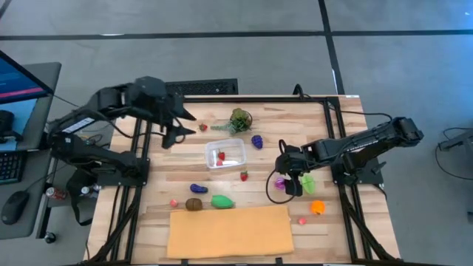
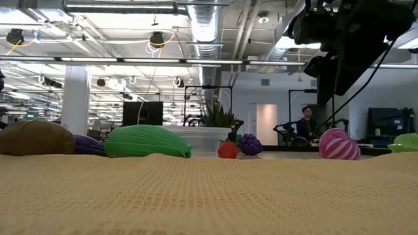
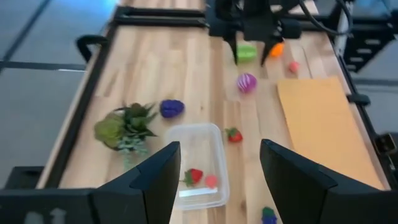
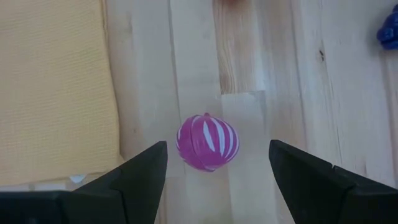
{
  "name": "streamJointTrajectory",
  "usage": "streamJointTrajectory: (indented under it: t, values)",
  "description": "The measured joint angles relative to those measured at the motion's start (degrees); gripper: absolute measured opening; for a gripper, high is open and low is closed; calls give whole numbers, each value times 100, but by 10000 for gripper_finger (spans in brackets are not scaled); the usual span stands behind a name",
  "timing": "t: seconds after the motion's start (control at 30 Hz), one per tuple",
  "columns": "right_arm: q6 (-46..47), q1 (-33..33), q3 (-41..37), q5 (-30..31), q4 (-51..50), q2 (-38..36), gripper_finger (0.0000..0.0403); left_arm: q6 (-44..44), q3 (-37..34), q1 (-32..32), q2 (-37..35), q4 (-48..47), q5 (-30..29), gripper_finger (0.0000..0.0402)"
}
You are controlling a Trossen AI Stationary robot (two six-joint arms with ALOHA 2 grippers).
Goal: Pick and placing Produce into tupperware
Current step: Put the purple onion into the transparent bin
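R gripper (image 4: pixel 214 171) hangs w/ fingers spread wide, gripping nothing, over a round pink-and-white striped toy vegetable (image 4: pixel 207 142) lying on the wooden table (image 4: pixel 348 93), beside the tan-orange woven sheet (image 4: pixel 56 87). The small clear plastic tub (image 1: pixel 225 154), farther from that vegetable, holds a red strawberry and a small round pink piece. L gripper (image 3: pixel 217 168) hovers near the tub, fingers parted, empty.

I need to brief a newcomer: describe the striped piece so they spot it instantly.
Start at the tan-orange sheet, then look just past its right corner. Under the right end effector lies a pink ball, the only piece with white stripes.
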Motion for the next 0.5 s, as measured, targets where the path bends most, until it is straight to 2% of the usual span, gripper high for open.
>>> streamJointTrajectory:
  t: [0.17,0.5]
  values:
    - [-1,0,0,7,-2,0,276,-2,0,-515,306,57,-257,212]
    - [2,0,0,8,0,0,276,-395,0,-1773,475,-140,-1901,212]
